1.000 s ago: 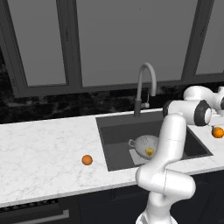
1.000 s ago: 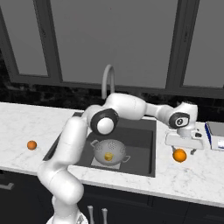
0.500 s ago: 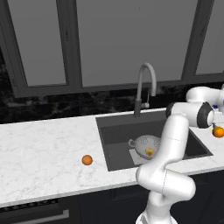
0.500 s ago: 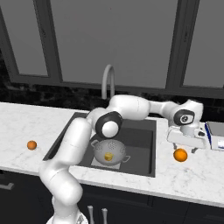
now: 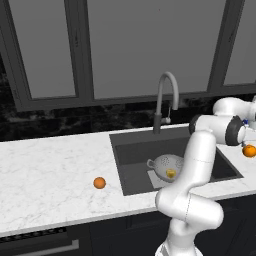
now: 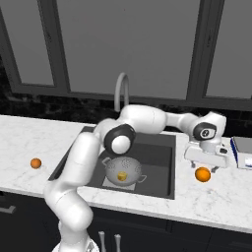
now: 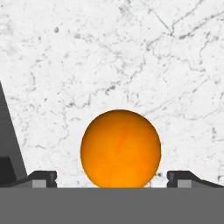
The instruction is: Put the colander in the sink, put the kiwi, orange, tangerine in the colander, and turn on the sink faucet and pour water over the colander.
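Fingers spread, flanking orange

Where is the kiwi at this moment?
The kiwi lies inside the colander, which sits on the floor of the sink, seen in both base views below the faucet.

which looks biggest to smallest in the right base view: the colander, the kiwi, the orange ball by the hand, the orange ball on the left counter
1. Silver-grey perforated metal colander
2. Bright orange ball by the hand
3. Small orange ball on the left counter and yellowish-green kiwi in the colander: too alike to rank.
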Motion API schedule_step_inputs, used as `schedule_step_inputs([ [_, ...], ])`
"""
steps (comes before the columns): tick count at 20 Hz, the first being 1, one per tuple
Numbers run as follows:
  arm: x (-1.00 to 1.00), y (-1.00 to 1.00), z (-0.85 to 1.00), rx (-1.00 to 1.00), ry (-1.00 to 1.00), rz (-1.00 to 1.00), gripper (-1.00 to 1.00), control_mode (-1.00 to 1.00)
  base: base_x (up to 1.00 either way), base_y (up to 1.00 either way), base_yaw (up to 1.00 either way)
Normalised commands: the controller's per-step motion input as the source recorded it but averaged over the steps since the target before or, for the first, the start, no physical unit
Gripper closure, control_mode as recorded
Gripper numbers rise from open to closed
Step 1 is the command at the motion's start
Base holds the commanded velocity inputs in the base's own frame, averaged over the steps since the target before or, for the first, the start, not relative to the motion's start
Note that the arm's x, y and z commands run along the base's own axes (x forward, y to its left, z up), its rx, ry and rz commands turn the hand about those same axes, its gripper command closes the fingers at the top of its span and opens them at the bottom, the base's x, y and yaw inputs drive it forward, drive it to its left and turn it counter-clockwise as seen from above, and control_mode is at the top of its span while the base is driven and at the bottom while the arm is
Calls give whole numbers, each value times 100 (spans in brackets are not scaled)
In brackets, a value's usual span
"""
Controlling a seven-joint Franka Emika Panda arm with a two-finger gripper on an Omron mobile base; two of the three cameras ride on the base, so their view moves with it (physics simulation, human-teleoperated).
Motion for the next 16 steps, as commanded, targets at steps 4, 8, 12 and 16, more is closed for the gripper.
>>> schedule_step_inputs([
  [4, -6, 1, -3, 0, 0, 0, -100, -100, 0, 0, 0],
  [8, 0, 0, -31, -1, 0, 0, -100, -100, 0, 0, 0],
  [12, 0, 0, -17, -6, -7, 0, -100, -100, 0, 0, 0],
  [16, 0, 0, -18, -9, -9, 0, -100, -100, 0, 0, 0],
])
